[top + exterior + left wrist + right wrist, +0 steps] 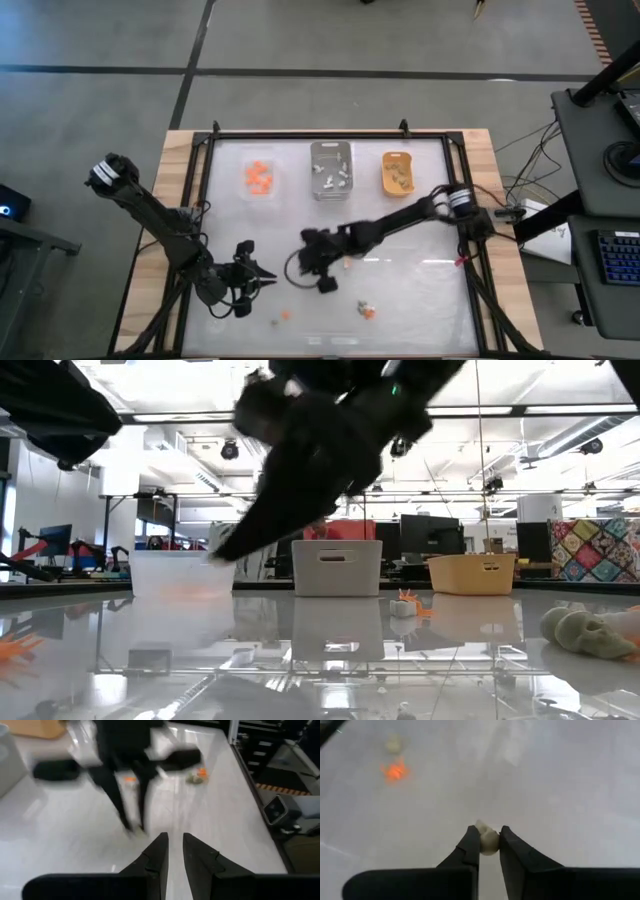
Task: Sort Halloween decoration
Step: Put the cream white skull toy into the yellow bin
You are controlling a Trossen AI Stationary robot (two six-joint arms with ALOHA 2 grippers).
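1. Low view: the right arm (330, 450) is a dark blur, cut off at the top edge; its fingertips cannot be made out.
2. Right wrist view: an orange trinket (395, 771) and a pale one (394, 743) are too blurred to identify.
3. Left wrist view: the right gripper (131, 826) is smeared.

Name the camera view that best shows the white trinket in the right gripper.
Right wrist view: the white trinket sits pinched between the right gripper fingers. The high, low and left wrist views do not show it clearly.
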